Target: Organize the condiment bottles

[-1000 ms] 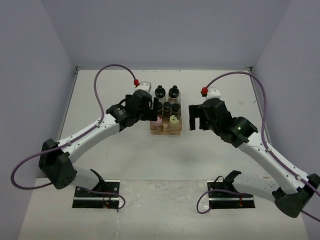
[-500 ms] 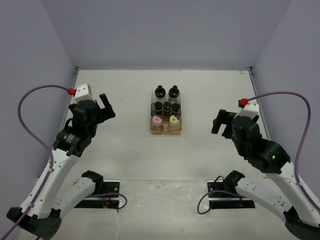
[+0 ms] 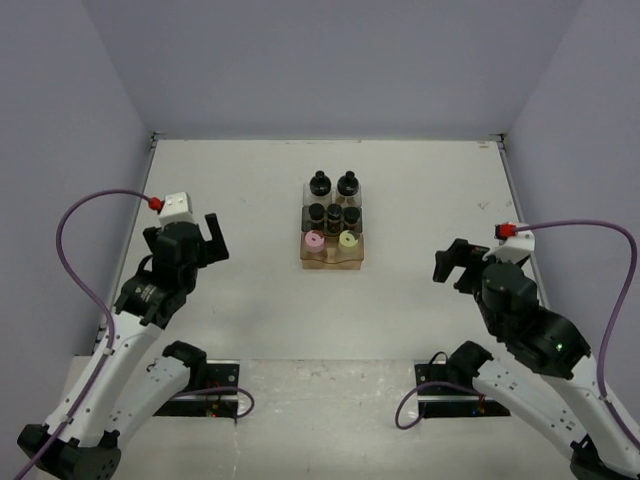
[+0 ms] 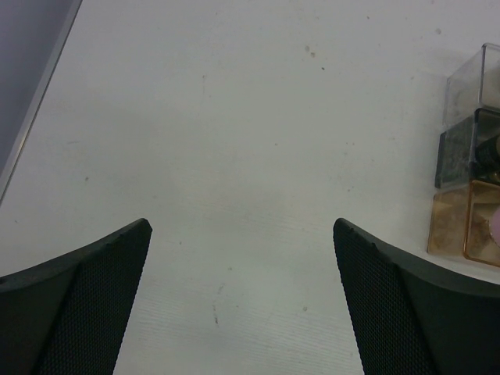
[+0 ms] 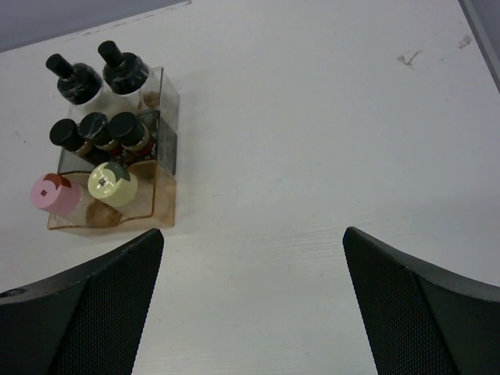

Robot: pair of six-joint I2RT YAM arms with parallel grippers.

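**Operator:** Where are my condiment bottles [image 3: 334, 212]?

**Spotter:** You have all seven standing upright in the stepped rack [image 3: 331, 262], just above the middle of the overhead frame. Two black-capped ones stand on the clear step at the top. Three black-capped ones crowd the grey middle step. On the tan bottom step, the pink-capped bottle [image 3: 314, 241] stands just left of the yellow-green-capped bottle [image 3: 348, 240].

**Operator:** And my tools?

**Spotter:** Your left gripper [image 4: 241, 230] is at the left of the overhead frame. Its jaws are spread wide over the white table [image 3: 250, 300] and pinch nothing. Its wrist view catches only the rack's side at the right edge. Your right gripper [image 5: 254, 234] is at the lower right of the overhead frame, with its jaws also spread wide and holding nothing. Its wrist view shows the rack and every bottle in the upper left. Both grippers are well apart from the rack.
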